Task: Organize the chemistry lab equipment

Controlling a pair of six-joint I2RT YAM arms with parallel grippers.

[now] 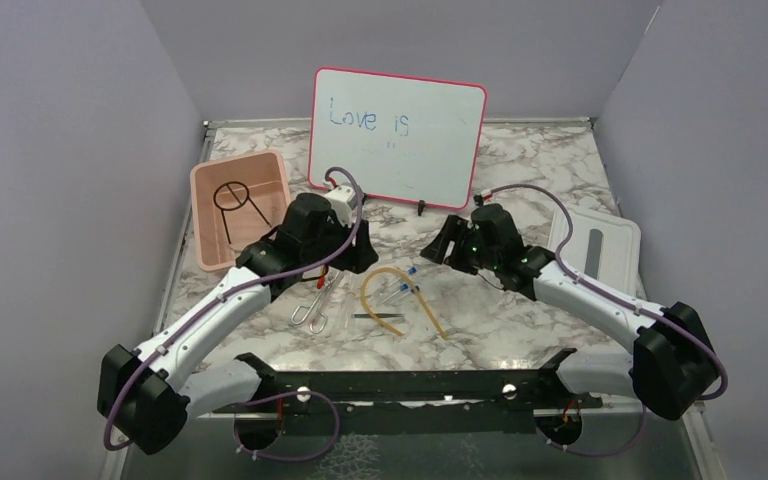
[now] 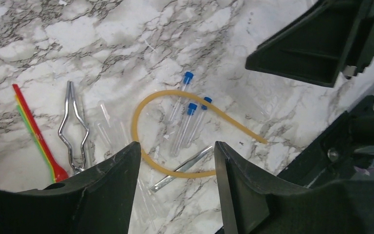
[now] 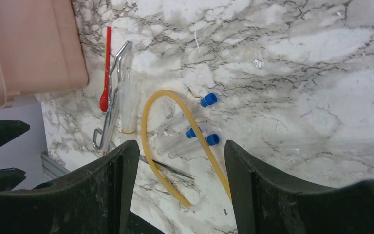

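Left wrist shows left hand (image 2: pixel 175 146) spread above looped tan rubber tube (image 2: pixel 135 122); right hand (image 3: pixel 180 144) spread too.

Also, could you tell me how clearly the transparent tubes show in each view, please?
Top external: too small, only the blue caps hint at them. Left wrist: sharp, the capped tubes read well, the uncapped tubes nearly vanish against the marble. Right wrist: faint outlines, blue caps crisp.
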